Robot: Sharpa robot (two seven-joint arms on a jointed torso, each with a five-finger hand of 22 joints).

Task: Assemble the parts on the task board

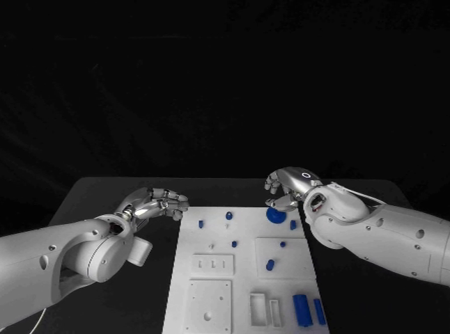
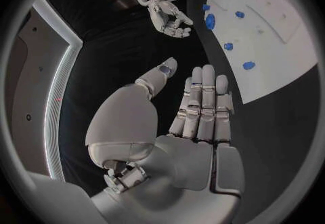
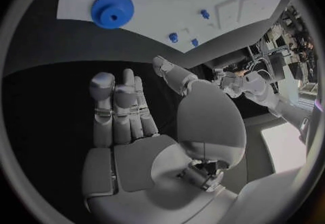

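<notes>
Since both hands held nothing, the step in hand looked to be the reach for a first part, most likely the blue gear (image 1: pixel 276 216) at the far edge of the task board (image 1: pixel 243 278). The right hand (image 1: pixel 290 184) hovered just beyond that gear, fingers loosely apart and empty; its wrist view showed the palm bare and the gear (image 3: pixel 111 10) lying flat on the white plate ahead of the fingertips. To do it well, the hand should probably come down over the gear from above, fingers spread wide enough to clear the toothed rim, and close evenly so the gear does not skate across the smooth plate.

The left hand (image 1: pixel 157 203) hung beside the board's far left corner, fingers nearly straight and holding nothing. A small blue peg (image 1: pixel 201 224) stood just inboard of it. Two long blue bars (image 1: pixel 307 310) lay at the board's near right corner, well apart from either hand.
</notes>
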